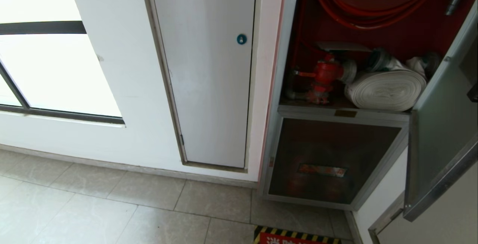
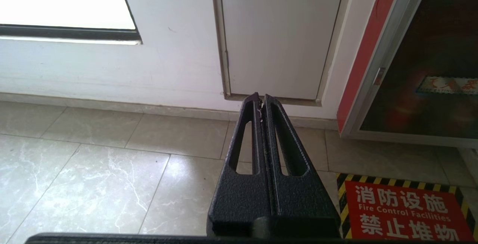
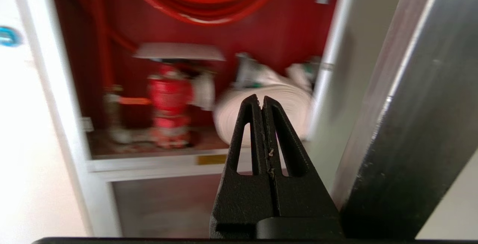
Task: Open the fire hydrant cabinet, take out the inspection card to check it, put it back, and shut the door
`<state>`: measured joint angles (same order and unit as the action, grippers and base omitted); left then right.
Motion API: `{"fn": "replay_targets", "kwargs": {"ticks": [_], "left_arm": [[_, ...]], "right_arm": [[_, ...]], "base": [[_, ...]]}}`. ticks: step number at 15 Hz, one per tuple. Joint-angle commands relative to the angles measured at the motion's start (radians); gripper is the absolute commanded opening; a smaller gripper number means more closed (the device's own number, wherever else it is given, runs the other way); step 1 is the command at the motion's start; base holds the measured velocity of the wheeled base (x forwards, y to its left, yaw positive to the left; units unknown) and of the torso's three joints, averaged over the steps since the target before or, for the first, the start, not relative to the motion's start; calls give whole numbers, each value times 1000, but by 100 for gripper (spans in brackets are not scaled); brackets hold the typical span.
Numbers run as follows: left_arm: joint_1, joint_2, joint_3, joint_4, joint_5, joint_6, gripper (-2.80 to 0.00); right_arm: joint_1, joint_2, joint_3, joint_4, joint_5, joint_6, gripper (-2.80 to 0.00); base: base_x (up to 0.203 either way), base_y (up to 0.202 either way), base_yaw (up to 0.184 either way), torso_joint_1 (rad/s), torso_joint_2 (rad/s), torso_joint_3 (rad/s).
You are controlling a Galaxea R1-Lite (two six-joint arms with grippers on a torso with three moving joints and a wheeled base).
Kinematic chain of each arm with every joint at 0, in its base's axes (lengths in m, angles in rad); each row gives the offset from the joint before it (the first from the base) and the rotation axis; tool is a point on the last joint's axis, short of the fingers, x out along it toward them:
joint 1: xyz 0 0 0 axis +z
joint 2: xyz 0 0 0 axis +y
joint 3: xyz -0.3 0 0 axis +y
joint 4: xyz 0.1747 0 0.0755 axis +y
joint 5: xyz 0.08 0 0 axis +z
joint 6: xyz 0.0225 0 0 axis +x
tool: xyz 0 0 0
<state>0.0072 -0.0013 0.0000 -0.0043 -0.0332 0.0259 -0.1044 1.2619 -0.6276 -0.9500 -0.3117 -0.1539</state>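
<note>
Head view: the fire hydrant cabinet (image 1: 287,68) stands open, its door (image 1: 440,124) swung out at right; the inspection card (image 1: 341,46) lies flat atop the red valve (image 1: 325,74), long axis level, beside the white rolled hose (image 1: 386,89); only the tip of the right gripper shows, at the right edge. Left wrist view: the left gripper (image 2: 260,97), pressed together and empty, hangs over floor tiles (image 2: 93,169), well apart from the cabinet. Right wrist view: the right gripper (image 3: 260,99), jaws pressed together and empty, faces the interior beside the door frame; the card lies ahead, toward the valve side, making this the nearer arm.
</note>
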Motion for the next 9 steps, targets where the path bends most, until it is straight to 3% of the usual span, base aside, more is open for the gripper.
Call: {"fn": "replay_targets", "kwargs": {"ticks": [1,6,9], "left_arm": [[0,1,0,0,-1,0,-280],[0,1,0,0,-1,0,-280],[0,1,0,0,-1,0,-280]], "right_arm": [[-61,-16,8,-3,3,-13,-280],[-178,-32,30,-8,3,-20,-280],[-288,-43,26,-9,6,-21,-280]], "base": [[0,0,0,0,0,0],[0,0,0,0,0,0],[0,0,0,0,0,0]]}}
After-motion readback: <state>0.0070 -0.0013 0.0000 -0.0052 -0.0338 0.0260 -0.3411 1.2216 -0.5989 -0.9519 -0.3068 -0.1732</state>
